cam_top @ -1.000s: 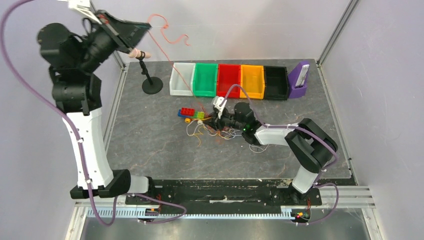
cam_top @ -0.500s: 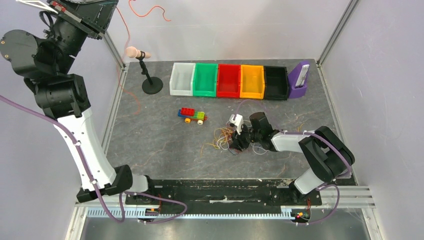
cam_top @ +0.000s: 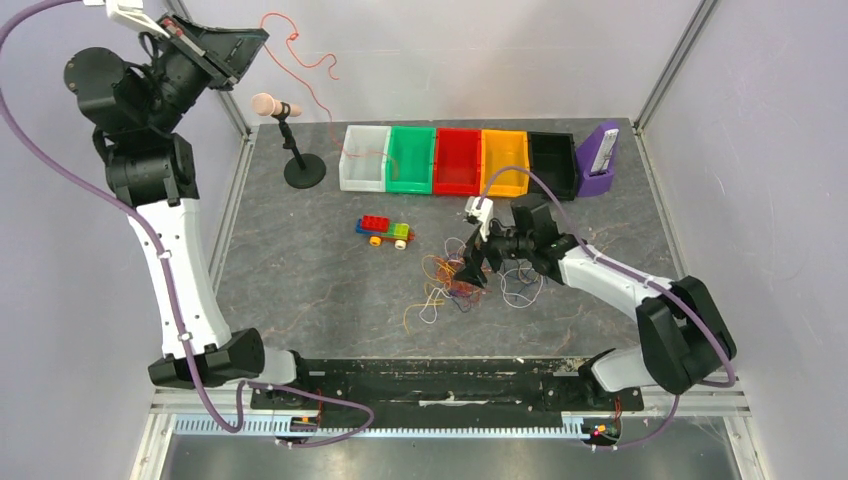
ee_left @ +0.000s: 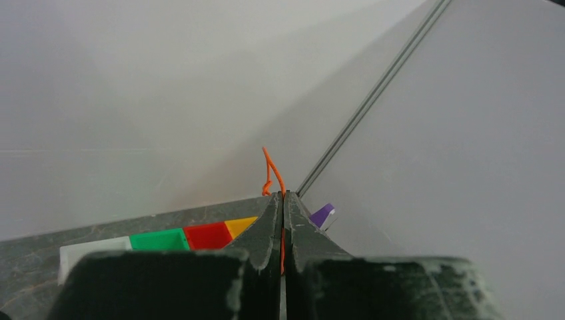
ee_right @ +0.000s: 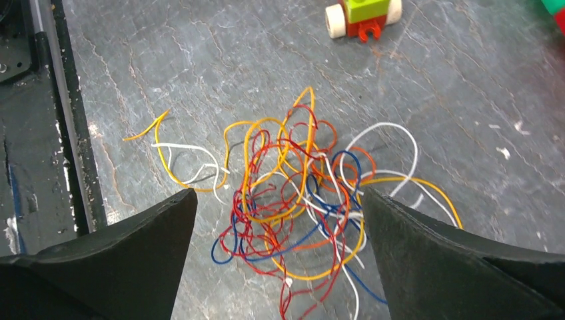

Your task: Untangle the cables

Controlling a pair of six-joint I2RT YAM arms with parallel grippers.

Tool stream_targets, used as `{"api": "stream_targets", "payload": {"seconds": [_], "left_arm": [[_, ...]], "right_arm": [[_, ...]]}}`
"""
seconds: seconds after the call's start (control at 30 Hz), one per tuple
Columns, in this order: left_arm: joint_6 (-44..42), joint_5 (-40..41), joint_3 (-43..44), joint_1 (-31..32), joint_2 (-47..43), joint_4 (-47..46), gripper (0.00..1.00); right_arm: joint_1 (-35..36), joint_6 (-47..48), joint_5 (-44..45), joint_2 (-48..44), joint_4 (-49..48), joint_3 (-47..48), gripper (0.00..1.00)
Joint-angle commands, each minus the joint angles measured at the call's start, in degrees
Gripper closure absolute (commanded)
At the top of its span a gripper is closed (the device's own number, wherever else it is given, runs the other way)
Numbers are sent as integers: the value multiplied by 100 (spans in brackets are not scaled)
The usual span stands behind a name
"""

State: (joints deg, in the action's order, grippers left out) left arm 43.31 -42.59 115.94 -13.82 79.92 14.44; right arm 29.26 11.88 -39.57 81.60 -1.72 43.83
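Worktop [cam_top: 300, 290]: grey slate. The tangle [cam_top: 452, 282] of cables sits near its middle, in loose red, yellow, white and blue loops. Your right pincer [ee_right: 276, 200] hangs just above it, jaws spread wide, holding nothing. Your left pincer [ee_left: 284, 200] is high at far left, clamped tight on one orange cable [ee_left: 274, 175]. You cannot tell whether its far end is free. Step, likely: pulling strands out singly. Next: pick an outer loop, close low, draw slowly.
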Motion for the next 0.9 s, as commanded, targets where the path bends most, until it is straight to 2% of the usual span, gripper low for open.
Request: {"api": "stream_targets", "payload": {"seconds": [0.0, 0.2, 0.4, 0.5, 0.63, 0.87], "left_arm": [[-779, -85, -164, 273, 117, -84, 98], [-1604, 427, -185, 1011, 392, 137, 98], [-2242, 1357, -80, 1485, 755, 388, 98], [-2491, 1850, -1, 1488, 1011, 485, 98], [-2604, 2034, 25, 1482, 1291, 304, 98], [-2696, 2193, 639, 1487, 2053, 182, 98]], "right_arm": [[-290, -190, -177, -324, 638, 116, 2], [-730, -155, -174, -695, 936, 51, 2], [-1062, -177, -151, -845, 1050, -28, 2], [-1152, -160, -132, -906, 1059, -68, 2], [-1249, -75, -112, -919, 1089, -94, 2], [-1354, 16, -127, -861, 1135, -118, 2]]}}
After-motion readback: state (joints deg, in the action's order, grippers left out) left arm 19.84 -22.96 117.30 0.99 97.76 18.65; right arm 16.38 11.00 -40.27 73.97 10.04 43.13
